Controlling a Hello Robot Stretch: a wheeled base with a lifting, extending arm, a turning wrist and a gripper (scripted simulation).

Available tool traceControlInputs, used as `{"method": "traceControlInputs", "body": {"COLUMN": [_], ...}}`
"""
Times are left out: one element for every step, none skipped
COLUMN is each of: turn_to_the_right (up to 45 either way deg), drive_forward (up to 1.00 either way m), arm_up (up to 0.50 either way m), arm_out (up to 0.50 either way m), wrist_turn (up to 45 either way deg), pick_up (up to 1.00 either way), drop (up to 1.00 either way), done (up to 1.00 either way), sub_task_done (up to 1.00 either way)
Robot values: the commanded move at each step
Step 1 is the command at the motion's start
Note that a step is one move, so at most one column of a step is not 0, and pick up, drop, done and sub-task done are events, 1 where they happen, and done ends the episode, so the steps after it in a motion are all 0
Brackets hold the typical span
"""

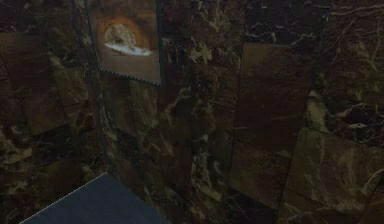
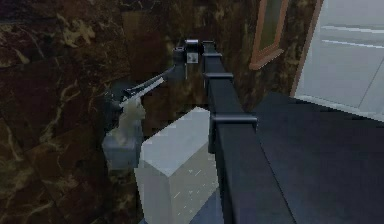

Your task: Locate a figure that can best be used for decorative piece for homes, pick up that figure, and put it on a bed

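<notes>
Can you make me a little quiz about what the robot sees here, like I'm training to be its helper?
1. True or false: in the forward view, a picture hangs on the dark marble wall.
2. In the arm side view, what is at the finger end of the gripper? A) a red ball B) a grey figure C) a green bottle
3. Fill the gap: the door at the arm side view's right is ___ in colour.

Key: 1 true; 2 B; 3 white.
</notes>
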Motion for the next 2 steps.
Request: {"method": "traceControlInputs", "body": {"turn_to_the_right": [0.0, 0.0], "drive_forward": [0.00, 0.00], "arm_up": [0.00, 0.00], "arm_out": [0.00, -0.48], "wrist_turn": [-42.0, 0.0], "pick_up": [0.00, 0.00], "drop": [0.00, 0.00], "done": [0.00, 0.00], "sub_task_done": [0.00, 0.00]}}
